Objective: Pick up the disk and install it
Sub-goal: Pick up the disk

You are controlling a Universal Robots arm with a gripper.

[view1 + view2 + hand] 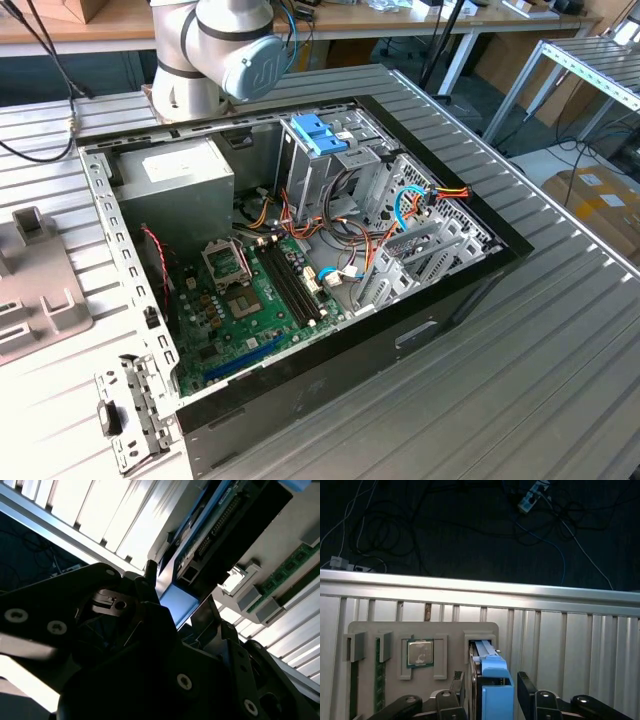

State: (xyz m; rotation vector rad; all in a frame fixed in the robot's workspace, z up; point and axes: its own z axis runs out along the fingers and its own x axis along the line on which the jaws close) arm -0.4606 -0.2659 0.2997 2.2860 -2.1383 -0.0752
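1. Pincer sits astride the disk in the first wrist view; it stands spread and does not squeeze.
2. The disk stands on edge in a slot of the grey tray on the ribbed desk.
3. It is probably stiff, fairly heavy and shock-sensitive, and best held by its flat sides.
4. Counted: one disk, one processor chip, two memory sticks, one open computer case.

The exterior view looks down at an angle, fairly near, onto the open computer case. Both wrist views sit close behind the gripper, sharing the disk and ribbed table.
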